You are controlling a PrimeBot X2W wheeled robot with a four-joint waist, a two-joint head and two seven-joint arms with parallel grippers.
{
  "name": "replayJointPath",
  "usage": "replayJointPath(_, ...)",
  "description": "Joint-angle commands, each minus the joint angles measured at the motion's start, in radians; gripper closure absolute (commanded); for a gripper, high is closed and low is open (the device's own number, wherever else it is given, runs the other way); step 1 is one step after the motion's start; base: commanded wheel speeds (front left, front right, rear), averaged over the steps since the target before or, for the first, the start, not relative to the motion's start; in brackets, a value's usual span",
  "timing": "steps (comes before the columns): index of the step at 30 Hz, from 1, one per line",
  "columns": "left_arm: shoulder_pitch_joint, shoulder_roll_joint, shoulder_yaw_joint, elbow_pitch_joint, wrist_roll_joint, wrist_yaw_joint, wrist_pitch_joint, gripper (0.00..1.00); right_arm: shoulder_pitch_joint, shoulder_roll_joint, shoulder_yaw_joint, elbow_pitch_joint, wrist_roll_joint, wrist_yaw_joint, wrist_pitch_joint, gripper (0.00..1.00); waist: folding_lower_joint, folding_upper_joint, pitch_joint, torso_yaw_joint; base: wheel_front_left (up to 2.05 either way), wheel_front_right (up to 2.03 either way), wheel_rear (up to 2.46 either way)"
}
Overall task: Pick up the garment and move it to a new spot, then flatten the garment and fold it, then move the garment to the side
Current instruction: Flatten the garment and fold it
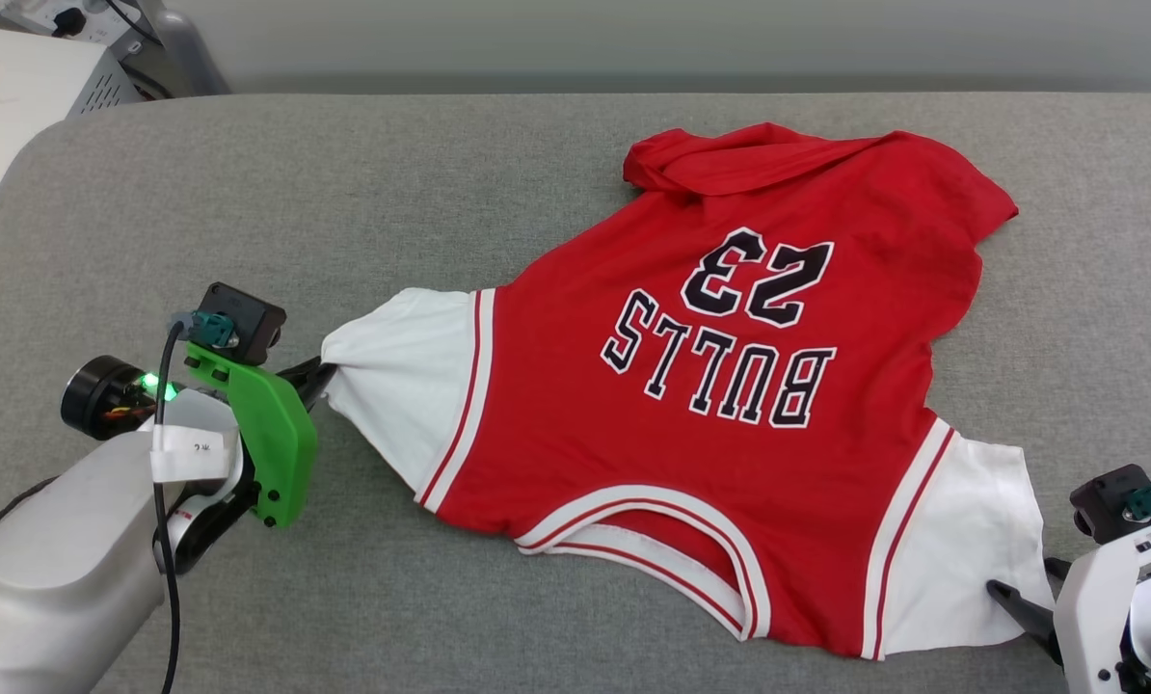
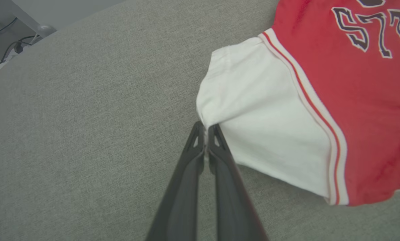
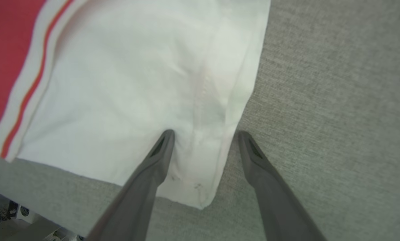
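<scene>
**Red Bulls T-shirt spread on a grey worktop, one sleeve pinched**

A red T-shirt (image 1: pixel 730 386) of soft, lightly creased knit lies flat across the middle and right of a worktop (image 1: pixel 344 193). The worktop is covered in grey woven cloth and its far left corner is rounded. The shirt's collar points to the near edge and its hem to the far edge. There the hem is bunched and folded over on itself.

Block letters in black with white outlines read "BULLS", with the number "23" beyond them. Both are upside down from the robot's side. The short sleeves are white. Red-and-white striped bands run along each sleeve seam and round the curved collar.

The left gripper (image 1: pixel 317 374) has its dark tapered jaws together, clamped on the tip of the left sleeve. That sleeve is drawn into a point toward the worktop's left edge. A bright green plastic bracket (image 1: pixel 272 439) sits on that wrist.

The right gripper (image 3: pixel 205 134) has its jaws apart at the other sleeve, close to the near edge. One finger (image 3: pixel 159 150) rests on the white cloth. The other is on bare grey fabric just beside the sleeve's edge.
</scene>
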Motion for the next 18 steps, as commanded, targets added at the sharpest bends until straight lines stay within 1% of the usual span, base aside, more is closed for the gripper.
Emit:
replayJointPath(1, -0.011, -0.003, 0.003, 0.008, 0.010, -0.001, -0.011, 1.00, -0.001, 0.050, 0.052, 0.030, 0.026, 0.000, -0.017, 1.00, 0.0000, 0.0000, -0.010, -0.003, 0.00, 0.00, 0.00)
replayJointPath(6, 0.004, 0.000, 0.007, 0.008, 0.008, -0.002, -0.045, 1.00, -0.030, 0.020, 0.067, 0.033, 0.031, 0.000, -0.130, 1.00, 0.0000, 0.0000, -0.051, -0.012, 0.00, 0.00, 0.00)
replayJointPath(10, 0.017, 0.012, 0.016, -0.023, 0.008, 0.001, -0.082, 1.00, -0.038, -0.018, 0.025, -0.004, 0.018, 0.000, -0.210, 1.00, 0.0000, 0.0000, -0.094, -0.019, 0.00, 0.00, 0.00)
replayJointPath(15, 0.012, 0.043, 0.047, -0.121, 0.010, 0.016, -0.131, 1.00, -0.028, -0.074, -0.107, -0.095, 0.007, 0.000, -0.290, 1.00, 0.0000, 0.0000, -0.143, -0.025, 0.00, 0.00, 0.00)
replayJointPath(18, -0.003, 0.064, 0.078, -0.203, 0.007, 0.036, -0.156, 1.00, -0.021, -0.091, -0.200, -0.177, -0.001, 0.000, -0.303, 1.00, 0.0000, 0.0000, -0.166, -0.029, 0.00, 0.00, 0.00)
